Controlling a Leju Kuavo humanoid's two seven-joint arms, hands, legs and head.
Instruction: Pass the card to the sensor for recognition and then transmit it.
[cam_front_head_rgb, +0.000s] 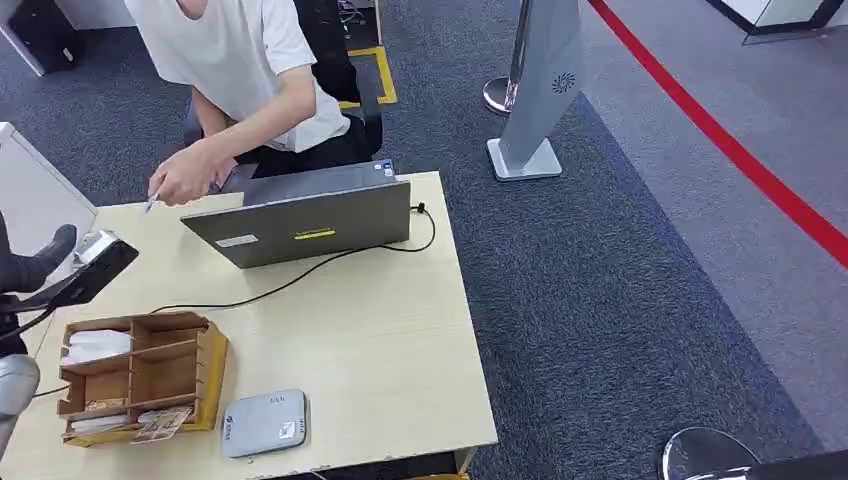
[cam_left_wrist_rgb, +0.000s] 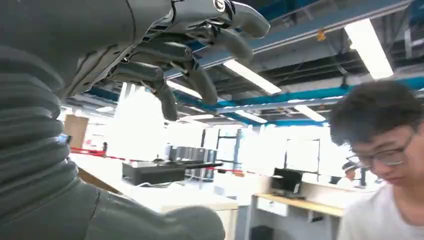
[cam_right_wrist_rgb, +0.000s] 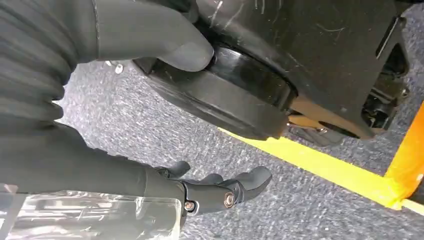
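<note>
card (cam_front_head_rgb: 150, 205): thin pale sliver seen edge-on, pinched in a person's hand (cam_front_head_rgb: 190, 178), well beyond the left hand (cam_front_head_rgb: 38, 262) and clear of its fingertips; too small to read any print. left hand's fingers (cam_left_wrist_rgb: 200, 80) loosely curled and apart, thumb separate, nothing between them. black sensor (cam_front_head_rgb: 95, 268) just beside those fingers, flat and tilted, with a shiny silver patch at its upper end; cannot tell whether touched or only close.

right hand (cam_right_wrist_rgb: 215, 192) hanging low over the floor, dark fingers slightly bent and spread, gripping nothing.

beyond the left fingers, toward the person: pale wood-grain table (cam_front_head_rgb: 400, 350), smooth and matte, rectangular. standing on it, a grey laptop (cam_front_head_rgb: 310, 220), lid back facing the robot, with a yellow label and a white sticker. thin black cable (cam_front_head_rgb: 300, 280) curving from the laptop's corner across the top toward the sensor. nearer than the fingers, a brown wooden organiser (cam_front_head_rgb: 140, 375) with slatted compartments holding white papers and printed slips; just beside it a rounded grey plastic box (cam_front_head_rgb: 265, 422), lying flat.

person in a white shirt (cam_front_head_rgb: 230, 50) seated behind the table, leaning in.

around the table, dark blue-grey carpet (cam_front_head_rgb: 600, 300), coarse and speckled, crossed by a red line (cam_front_head_rgb: 740, 150). grey slanted sign stand (cam_front_head_rgb: 545, 90) on a square base past the far corner. under the right fingers, the same rough carpet with a strip of yellow tape (cam_right_wrist_rgb: 325, 165).
</note>
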